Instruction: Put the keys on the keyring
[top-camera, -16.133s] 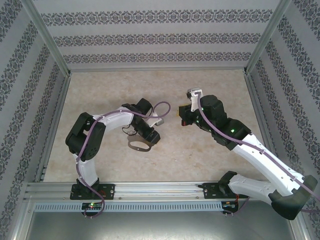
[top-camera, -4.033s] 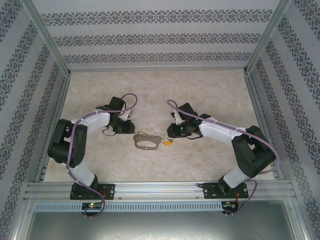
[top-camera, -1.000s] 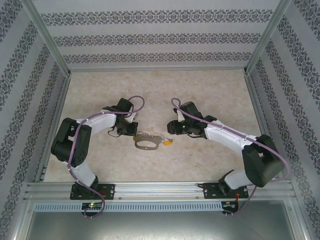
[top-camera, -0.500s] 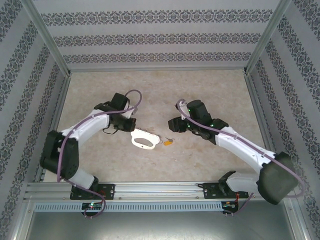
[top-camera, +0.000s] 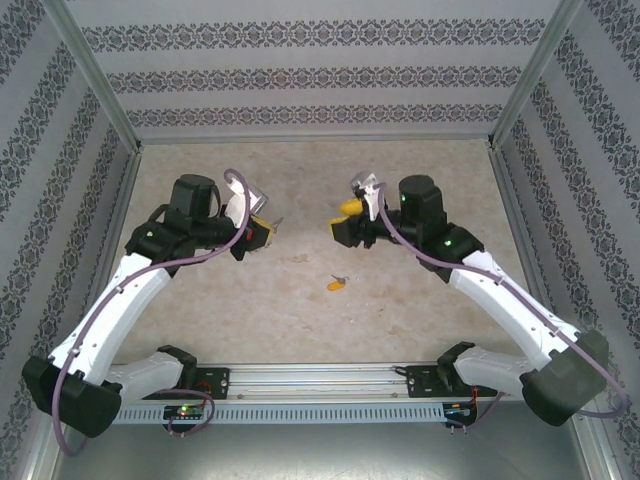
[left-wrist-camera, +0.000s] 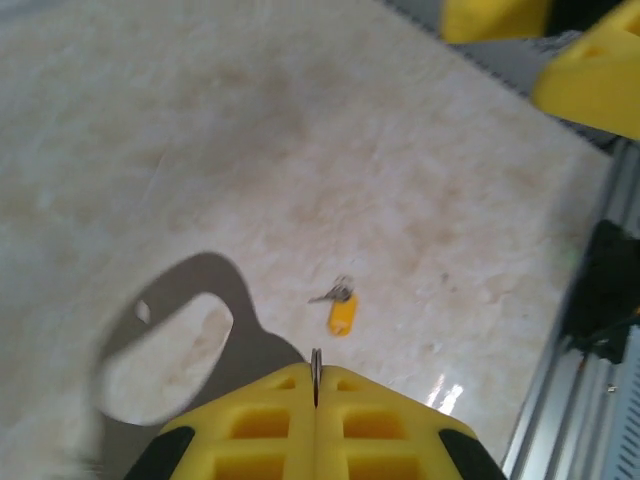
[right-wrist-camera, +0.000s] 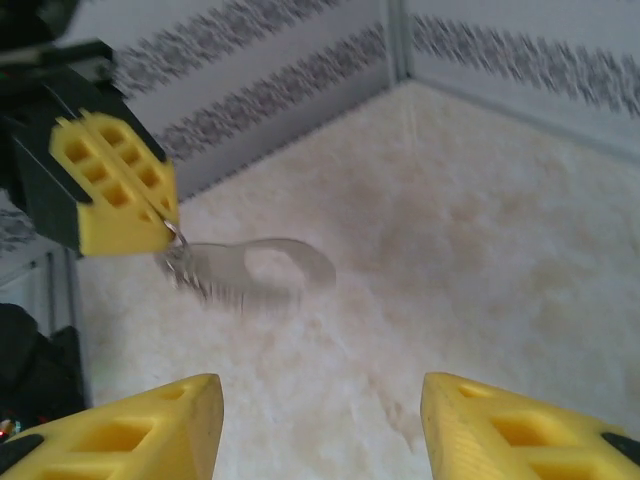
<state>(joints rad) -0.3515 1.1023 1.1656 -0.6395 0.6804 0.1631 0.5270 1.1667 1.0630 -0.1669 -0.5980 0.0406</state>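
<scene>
Left pincer (left-wrist-camera: 315, 378): together, clamped on the thin edge of the keyring (right-wrist-camera: 295, 262), held off the worktop (top-camera: 420, 170), left of centre in the top view
Keys (right-wrist-camera: 222, 287): blurred cluster hanging under the keyring
Right pincer (right-wrist-camera: 320, 400): apart, facing the left one across a bare gap
Tag (top-camera: 335, 285): alone at lower centre, bare worktop all round, well off walls (top-camera: 300, 80) and rail (top-camera: 320, 375)

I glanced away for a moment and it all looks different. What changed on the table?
The left gripper, shut on the keyring, lifted it off the table with the keys dangling below. The right gripper pulled away and is open. The yellow tag stayed where it lay.
</scene>
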